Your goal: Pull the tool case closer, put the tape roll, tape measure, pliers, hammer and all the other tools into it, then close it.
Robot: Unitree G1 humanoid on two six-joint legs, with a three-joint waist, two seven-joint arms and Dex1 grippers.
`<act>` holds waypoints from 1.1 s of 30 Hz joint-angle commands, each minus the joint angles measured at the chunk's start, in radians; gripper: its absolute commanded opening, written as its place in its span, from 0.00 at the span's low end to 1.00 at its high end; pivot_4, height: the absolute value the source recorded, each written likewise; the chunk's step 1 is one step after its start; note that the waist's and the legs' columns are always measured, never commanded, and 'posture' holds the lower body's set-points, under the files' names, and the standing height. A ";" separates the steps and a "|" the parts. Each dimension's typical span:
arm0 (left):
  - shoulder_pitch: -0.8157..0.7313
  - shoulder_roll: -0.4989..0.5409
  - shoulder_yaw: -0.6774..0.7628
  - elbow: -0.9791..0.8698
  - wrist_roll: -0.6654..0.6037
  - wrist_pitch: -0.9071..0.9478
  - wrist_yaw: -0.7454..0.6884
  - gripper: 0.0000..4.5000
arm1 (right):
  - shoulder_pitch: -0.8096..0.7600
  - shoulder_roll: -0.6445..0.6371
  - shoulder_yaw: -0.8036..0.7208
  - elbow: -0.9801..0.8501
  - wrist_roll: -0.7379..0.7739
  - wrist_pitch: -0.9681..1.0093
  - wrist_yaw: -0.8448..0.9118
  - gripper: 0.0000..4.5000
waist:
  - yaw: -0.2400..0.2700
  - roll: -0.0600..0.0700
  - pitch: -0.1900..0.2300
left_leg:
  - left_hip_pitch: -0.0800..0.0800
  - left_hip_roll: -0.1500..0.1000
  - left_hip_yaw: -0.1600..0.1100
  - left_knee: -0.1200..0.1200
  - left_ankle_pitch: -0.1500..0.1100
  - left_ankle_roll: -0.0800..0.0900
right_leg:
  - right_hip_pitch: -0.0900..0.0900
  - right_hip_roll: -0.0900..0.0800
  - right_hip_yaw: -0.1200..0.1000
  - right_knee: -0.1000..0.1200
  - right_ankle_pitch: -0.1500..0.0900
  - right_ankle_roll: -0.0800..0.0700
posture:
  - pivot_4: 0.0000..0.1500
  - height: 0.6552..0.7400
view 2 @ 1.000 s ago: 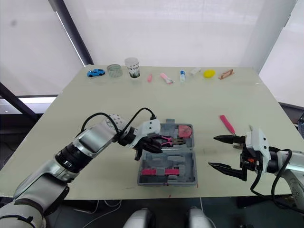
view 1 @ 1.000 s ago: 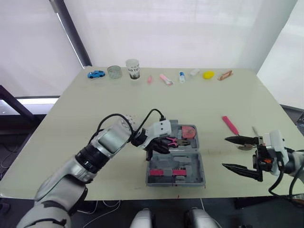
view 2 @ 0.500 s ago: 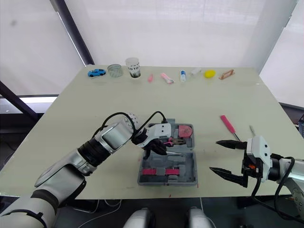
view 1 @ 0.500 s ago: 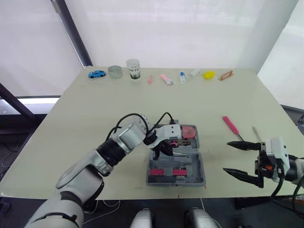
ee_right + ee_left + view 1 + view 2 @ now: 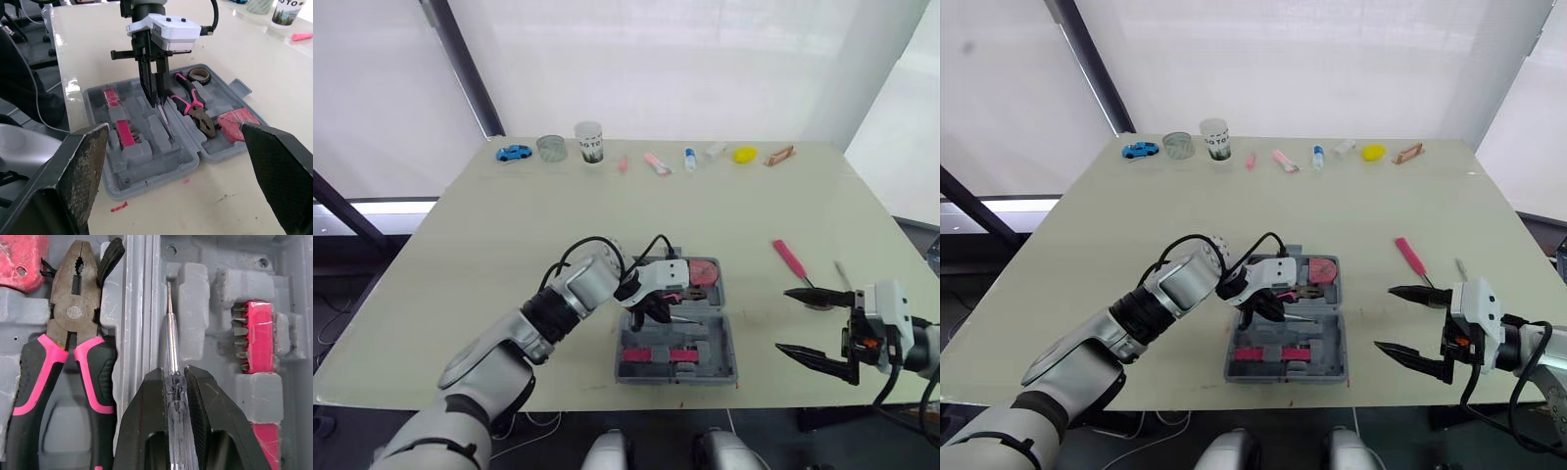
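Pale tabletop [image 5: 607, 215] spreads across both eye views, with white blinds behind it. Along the far edge, near the top of the frame, we see a blue toy car [image 5: 512, 153], a paper cup [image 5: 588, 142] and a yellow object [image 5: 742, 154] in a row of small items.

We find the grey tool case [image 5: 726, 370] lying open and flat at lower centre, close to the near edge of the table. In its far half sit the pink-handled pliers [image 5: 73, 333], a red lump that we take for the tape measure [image 5: 702, 271] and the tape roll [image 5: 198, 75]. The near half holds a pink bit holder [image 5: 255, 338] in its moulded slot.

Our left gripper [image 5: 174, 377] reaches in from the left of the frame and stands over the middle of the case. Its two black fingers are clamped on the clear handle of a thin screwdriver [image 5: 169, 333]. The steel shaft runs along the near half, just beside the ridge between the two halves. We cannot tell whether the tip touches the plastic.

Our right gripper [image 5: 781, 319] hangs at the lower right of the frame, well apart from the case. Its fingers [image 5: 83, 171] are spread wide and hold nothing. Between it and the case's far corner, a pink-handled tool [image 5: 789, 258] lies on the bare table.
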 commanded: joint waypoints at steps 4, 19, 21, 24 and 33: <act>-0.011 -0.009 0.019 0.005 0.026 -0.055 0.002 0.32 | 0.008 -0.014 -0.039 -0.048 0.019 0.005 -0.011 1.00 | 0.000 0.000 0.000 | 0.000 0.000 0.000 0.000 0.000 0.000 | 0.000 0.000 0.000 0.000 0.000 0.000 | 1.00 1.00; 0.136 0.026 0.263 -0.066 -0.138 -0.186 -0.017 0.35 | 0.008 0.001 -0.017 -0.049 0.015 -0.004 -0.030 1.00 | -0.001 0.000 0.000 | 0.000 0.000 0.000 0.000 0.000 0.000 | 0.000 0.000 0.000 0.000 0.000 0.000 | 1.00 1.00; 0.168 0.015 0.285 -0.058 -0.141 -0.223 0.009 0.15 | 0.004 0.002 -0.013 -0.046 0.014 -0.004 -0.031 1.00 | 0.000 0.000 0.000 | 0.000 0.000 0.000 0.000 0.000 0.000 | 0.000 0.000 0.000 0.001 0.000 0.000 | 1.00 1.00; 0.211 0.005 0.298 -0.034 -0.129 -0.296 0.047 0.01 | -0.002 0.002 -0.010 -0.041 0.014 -0.006 -0.028 1.00 | 0.001 0.000 0.000 | 0.000 0.000 0.000 0.000 0.000 0.000 | 0.000 -0.001 0.000 0.000 0.000 0.000 | 1.00 1.00; 0.267 0.006 0.268 0.044 -0.069 -0.418 0.072 0.01 | -0.013 -0.001 -0.012 -0.020 0.009 -0.013 -0.014 1.00 | 0.000 0.000 0.000 | 0.000 0.000 0.000 0.000 0.000 0.000 | 0.000 0.000 0.000 0.001 0.000 0.000 | 1.00 1.00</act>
